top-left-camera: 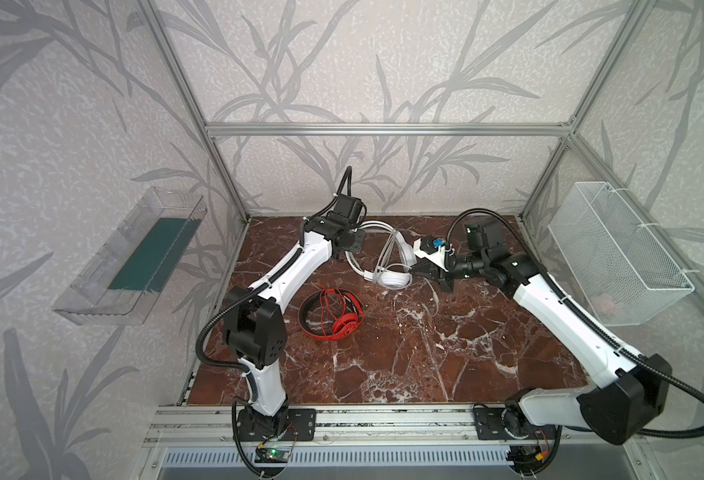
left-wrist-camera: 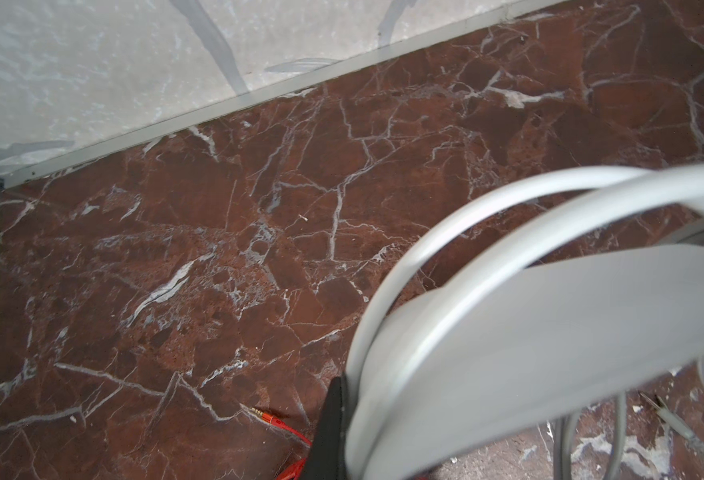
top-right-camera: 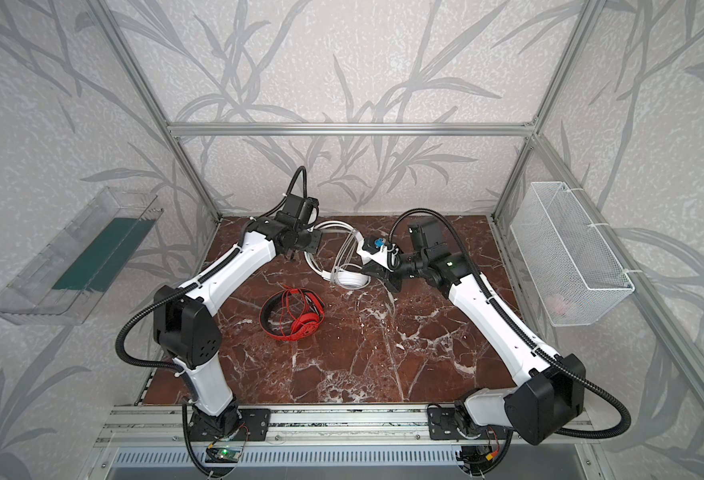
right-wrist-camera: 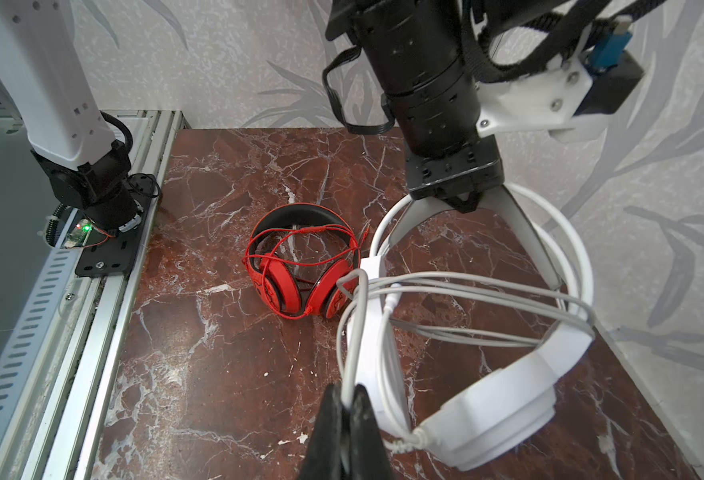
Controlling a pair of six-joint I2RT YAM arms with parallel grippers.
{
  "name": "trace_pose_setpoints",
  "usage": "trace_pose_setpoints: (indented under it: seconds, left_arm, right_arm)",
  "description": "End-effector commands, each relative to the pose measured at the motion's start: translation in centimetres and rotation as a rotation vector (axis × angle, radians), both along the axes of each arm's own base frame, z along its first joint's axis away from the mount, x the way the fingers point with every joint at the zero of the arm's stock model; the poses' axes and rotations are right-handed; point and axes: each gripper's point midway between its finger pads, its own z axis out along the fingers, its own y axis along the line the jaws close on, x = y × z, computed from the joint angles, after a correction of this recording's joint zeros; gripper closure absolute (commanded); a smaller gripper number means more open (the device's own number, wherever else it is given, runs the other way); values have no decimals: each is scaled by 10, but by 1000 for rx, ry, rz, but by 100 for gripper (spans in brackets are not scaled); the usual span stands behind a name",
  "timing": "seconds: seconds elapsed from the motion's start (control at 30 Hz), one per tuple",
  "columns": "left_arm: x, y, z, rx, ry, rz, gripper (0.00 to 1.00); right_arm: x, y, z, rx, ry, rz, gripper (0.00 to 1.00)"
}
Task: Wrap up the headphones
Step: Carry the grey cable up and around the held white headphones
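The white headphones (top-left-camera: 396, 282) hang in the air over the back middle of the marble table, their long white-grey cable (right-wrist-camera: 466, 286) looped loosely round the band and cups. My left gripper (top-left-camera: 356, 249) is shut on the top of their headband (left-wrist-camera: 549, 332); one black finger (left-wrist-camera: 333, 419) shows beside it. My right gripper (right-wrist-camera: 348, 399) is shut on a strand of that cable close to the near ear cup (right-wrist-camera: 504, 407). The red headphones (top-left-camera: 333, 316) lie apart in front, thin red cable wound over them, its plug (left-wrist-camera: 265, 415) on the table.
A clear plastic bin (top-left-camera: 134, 257) with a green bottom hangs on the left wall. On the right wall hangs a white wire basket (top-left-camera: 616, 249) holding something pale pink. Aluminium rails (top-left-camera: 383, 419) carry both arm bases at the front edge.
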Motion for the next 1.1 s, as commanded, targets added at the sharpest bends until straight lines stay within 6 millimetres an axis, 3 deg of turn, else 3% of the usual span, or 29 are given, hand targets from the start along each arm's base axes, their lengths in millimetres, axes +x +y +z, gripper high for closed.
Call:
trace_pose_setpoints:
  seconds: [0.0,0.3,0.77,0.83,1.07]
  left_arm:
    - [-13,-16,10,-29,3,-108,100]
    - [-30,-30,8,-29,42,-206,100]
    - [-42,-49,29,-119,33,-298,100]
    - [-43,-50,31,-131,33,-304,100]
    - [-47,-56,41,-175,26,-324,100]
  right_arm:
    - [7,-3,8,-15,-25,23,100]
    - [49,-17,14,18,-1,-27,100]
    - [113,-24,-28,74,145,-148,100]
    - [125,-24,-44,67,192,-180,100]
    - [155,-27,-74,127,343,-282,100]
